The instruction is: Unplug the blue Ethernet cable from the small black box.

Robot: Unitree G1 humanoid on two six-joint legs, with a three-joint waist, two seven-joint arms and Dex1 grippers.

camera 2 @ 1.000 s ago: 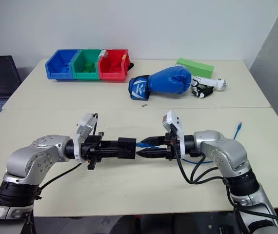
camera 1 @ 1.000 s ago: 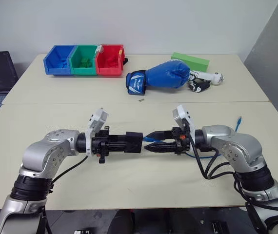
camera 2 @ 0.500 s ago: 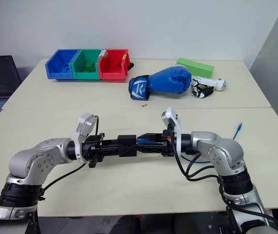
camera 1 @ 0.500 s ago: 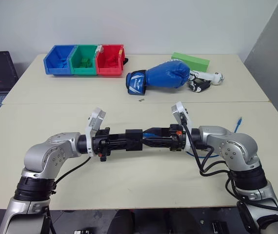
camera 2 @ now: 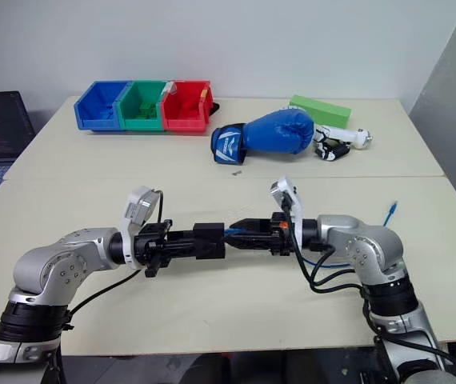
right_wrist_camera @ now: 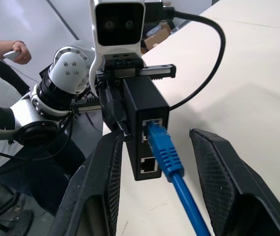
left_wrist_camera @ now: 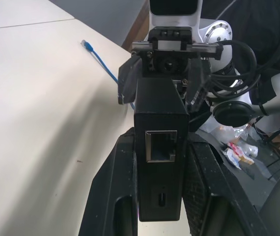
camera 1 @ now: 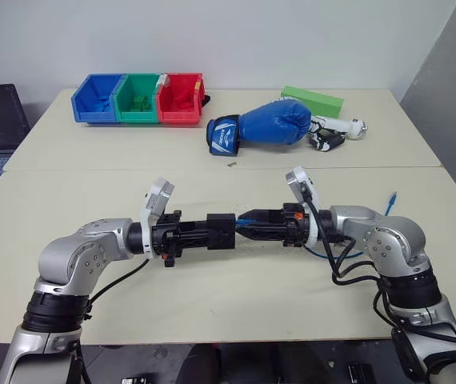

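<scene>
Right wrist view: the small black box (right_wrist_camera: 142, 115) is squeezed by the left gripper (camera 1: 226, 233); the blue Ethernet cable (right_wrist_camera: 165, 153) is plugged in between the spread right gripper (right_wrist_camera: 165, 162) fingers, and should be pinched and pulled straight.

Head eyes look down; wrist cameras face each other closely, sharing the small black box (left_wrist_camera: 160, 147).

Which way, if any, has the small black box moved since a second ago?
No. The small black box sits in the same spot below the blue boxing glove as before.
</scene>
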